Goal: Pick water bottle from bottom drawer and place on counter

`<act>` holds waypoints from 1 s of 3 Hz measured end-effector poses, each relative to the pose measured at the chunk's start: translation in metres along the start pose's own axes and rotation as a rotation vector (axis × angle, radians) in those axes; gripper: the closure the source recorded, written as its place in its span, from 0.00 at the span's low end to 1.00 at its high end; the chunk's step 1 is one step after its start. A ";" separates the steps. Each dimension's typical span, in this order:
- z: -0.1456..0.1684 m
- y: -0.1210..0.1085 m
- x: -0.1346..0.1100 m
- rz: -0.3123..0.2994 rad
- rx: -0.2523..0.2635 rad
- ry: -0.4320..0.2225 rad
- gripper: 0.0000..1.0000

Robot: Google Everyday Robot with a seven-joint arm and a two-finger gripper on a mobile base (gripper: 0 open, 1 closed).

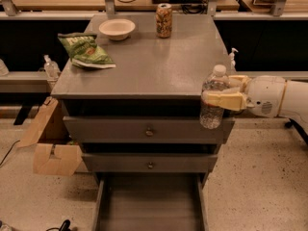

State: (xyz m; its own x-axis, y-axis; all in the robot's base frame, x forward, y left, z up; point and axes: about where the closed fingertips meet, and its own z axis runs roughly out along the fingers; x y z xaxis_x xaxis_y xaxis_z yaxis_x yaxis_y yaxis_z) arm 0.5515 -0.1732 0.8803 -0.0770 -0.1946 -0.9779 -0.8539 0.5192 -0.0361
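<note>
The water bottle (pixel 213 98) is a clear ribbed bottle with a white cap, held upright at the right front corner of the counter (pixel 154 64). Its cap is above the counter's surface and its base hangs in front of the top drawer. My gripper (pixel 219 99) reaches in from the right and is shut on the bottle's middle. The bottom drawer (pixel 150 206) is pulled open at the bottom of the cabinet, and its grey floor is bare.
On the counter lie a green snack bag (pixel 85 51), a white bowl (pixel 117 29) and a patterned drink can (pixel 164 20). Two knobbed drawers (pixel 149 130) are closed. A cardboard box (pixel 50 143) stands left of the cabinet. Pump-top bottles (pixel 50 67) stand on side shelves.
</note>
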 end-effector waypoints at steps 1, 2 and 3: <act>-0.002 -0.019 -0.038 0.002 0.025 -0.025 1.00; 0.009 -0.056 -0.097 0.010 0.041 -0.042 1.00; 0.029 -0.093 -0.137 0.023 0.047 -0.071 1.00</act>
State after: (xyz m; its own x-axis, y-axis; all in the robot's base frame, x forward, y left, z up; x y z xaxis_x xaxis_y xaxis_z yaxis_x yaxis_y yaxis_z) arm 0.6565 -0.1707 1.0116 -0.0581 -0.1239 -0.9906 -0.8269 0.5620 -0.0218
